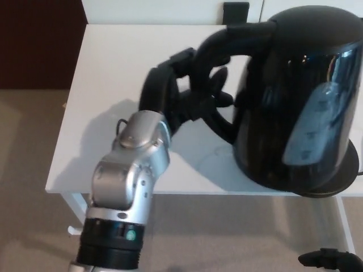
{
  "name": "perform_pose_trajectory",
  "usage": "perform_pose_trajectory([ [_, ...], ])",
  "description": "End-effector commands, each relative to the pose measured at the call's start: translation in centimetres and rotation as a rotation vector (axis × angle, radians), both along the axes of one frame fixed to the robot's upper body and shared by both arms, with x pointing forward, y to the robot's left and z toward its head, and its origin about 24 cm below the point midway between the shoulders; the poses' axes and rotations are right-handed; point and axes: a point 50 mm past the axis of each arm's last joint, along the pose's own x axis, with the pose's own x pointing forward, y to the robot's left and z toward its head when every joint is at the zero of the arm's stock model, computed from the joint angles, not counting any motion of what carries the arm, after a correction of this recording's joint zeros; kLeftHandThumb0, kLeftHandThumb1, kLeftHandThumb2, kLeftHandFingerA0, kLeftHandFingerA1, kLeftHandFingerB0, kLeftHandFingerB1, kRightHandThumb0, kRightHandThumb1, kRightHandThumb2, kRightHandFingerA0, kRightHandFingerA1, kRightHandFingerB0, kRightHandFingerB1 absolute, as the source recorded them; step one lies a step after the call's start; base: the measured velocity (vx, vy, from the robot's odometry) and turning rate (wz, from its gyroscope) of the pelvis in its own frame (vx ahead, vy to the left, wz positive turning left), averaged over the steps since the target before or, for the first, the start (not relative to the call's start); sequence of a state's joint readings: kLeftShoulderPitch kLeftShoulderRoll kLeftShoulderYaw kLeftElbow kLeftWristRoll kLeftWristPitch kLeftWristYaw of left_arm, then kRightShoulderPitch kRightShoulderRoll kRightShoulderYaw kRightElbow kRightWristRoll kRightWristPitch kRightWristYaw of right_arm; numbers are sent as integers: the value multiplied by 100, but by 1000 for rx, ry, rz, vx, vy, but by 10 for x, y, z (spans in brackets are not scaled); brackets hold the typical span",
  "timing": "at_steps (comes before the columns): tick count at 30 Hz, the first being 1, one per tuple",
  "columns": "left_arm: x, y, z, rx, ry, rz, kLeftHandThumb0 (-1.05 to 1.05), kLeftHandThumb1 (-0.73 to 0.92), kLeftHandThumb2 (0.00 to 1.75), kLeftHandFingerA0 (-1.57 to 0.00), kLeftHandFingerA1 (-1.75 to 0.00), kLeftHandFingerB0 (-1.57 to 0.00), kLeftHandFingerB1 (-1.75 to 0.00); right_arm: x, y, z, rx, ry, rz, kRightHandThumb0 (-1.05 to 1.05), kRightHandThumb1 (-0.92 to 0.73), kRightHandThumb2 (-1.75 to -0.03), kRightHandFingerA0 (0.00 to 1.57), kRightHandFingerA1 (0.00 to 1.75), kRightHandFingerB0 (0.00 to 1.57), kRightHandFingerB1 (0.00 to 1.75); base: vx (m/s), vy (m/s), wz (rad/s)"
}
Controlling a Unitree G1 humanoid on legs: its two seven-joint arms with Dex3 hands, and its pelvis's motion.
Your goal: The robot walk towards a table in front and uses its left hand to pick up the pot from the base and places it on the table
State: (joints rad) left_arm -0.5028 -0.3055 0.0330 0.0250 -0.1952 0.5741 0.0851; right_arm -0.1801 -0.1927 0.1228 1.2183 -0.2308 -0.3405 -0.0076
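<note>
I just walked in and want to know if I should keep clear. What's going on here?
The robot's left hand is closed around the handle of the black pot. The pot is held just above its base at the right of the white table, already lifted off. A bit of the right hand shows low at the picture's bottom edge, away from the pot.

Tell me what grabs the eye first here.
The big glossy black pot fills the right of the picture, at the right end of the white table, the rim of its base showing beneath it. The left hand reaches in from the lower left on a silver arm, its black fingers curled round the pot's handle.
</note>
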Motion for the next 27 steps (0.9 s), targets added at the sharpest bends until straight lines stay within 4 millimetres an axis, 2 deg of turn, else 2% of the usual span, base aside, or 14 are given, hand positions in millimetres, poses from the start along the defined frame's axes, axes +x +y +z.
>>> perform_pose_trajectory([
  [1,-2,-23,78,-259,-179,-130,-23,84,65,-87,-146,-73,-94,1,-1,1,-1,4,1,-40,-62,-59,79,50,62,44,0,0,0],
  [4,-2,-13,81,-243,-187,-111,-22,84,64,-87,-143,-74,-93,0,0,0,-7,9,10,-40,-63,-60,78,50,62,44,0,0,0],
  [7,-1,2,84,-206,-216,-63,-23,85,65,-90,-141,-74,-92,-1,0,-1,-28,17,18,-39,-63,-59,77,48,60,42,0,0,0],
  [8,1,17,86,-151,-252,-39,-23,85,65,-95,-134,-74,-94,0,0,-1,-28,21,13,-39,-63,-60,78,49,61,43,0,0,0],
  [12,4,33,89,-104,-278,-2,-23,84,66,-96,-132,-75,-92,0,-1,0,-32,13,21,-39,-63,-60,80,50,60,43,0,0,0],
  [13,6,43,89,-88,-285,15,-24,82,68,-91,-146,-74,-90,0,-1,0,-30,13,20,-38,-63,-59,77,48,61,43,0,0,0],
  [14,8,57,90,-64,-296,41,-24,82,68,-91,-146,-74,-90,1,-1,0,-27,14,19,-38,-63,-59,77,48,61,43,0,0,0],
  [16,9,67,90,-42,-309,59,-22,83,69,-86,-152,-72,-91,1,-1,0,-22,13,19,-38,-63,-59,77,48,61,43,0,0,0],
  [17,8,83,89,10,-311,99,-21,84,65,-87,-152,-69,-96,-1,-1,-1,-25,16,15,-37,-63,-59,75,49,61,44,0,0,0],
  [20,8,84,88,17,-311,100,-21,84,65,-87,-152,-69,-96,-1,-2,-1,-26,17,14,-37,-63,-59,75,49,61,44,0,0,0],
  [21,6,109,87,85,-314,152,-18,86,66,-87,-153,-63,-101,-3,-1,-2,-20,24,2,-40,-59,-60,74,49,60,45,0,0,0],
  [24,6,126,85,125,-300,197,-18,85,66,-86,-150,-63,-101,-3,-1,-3,-19,28,-3,-40,-59,-60,74,49,59,44,0,0,0],
  [27,6,127,85,127,-299,197,-18,85,66,-86,-150,-63,-101,-3,-1,-3,-19,29,-4,-40,-59,-60,74,49,59,44,0,0,0],
])
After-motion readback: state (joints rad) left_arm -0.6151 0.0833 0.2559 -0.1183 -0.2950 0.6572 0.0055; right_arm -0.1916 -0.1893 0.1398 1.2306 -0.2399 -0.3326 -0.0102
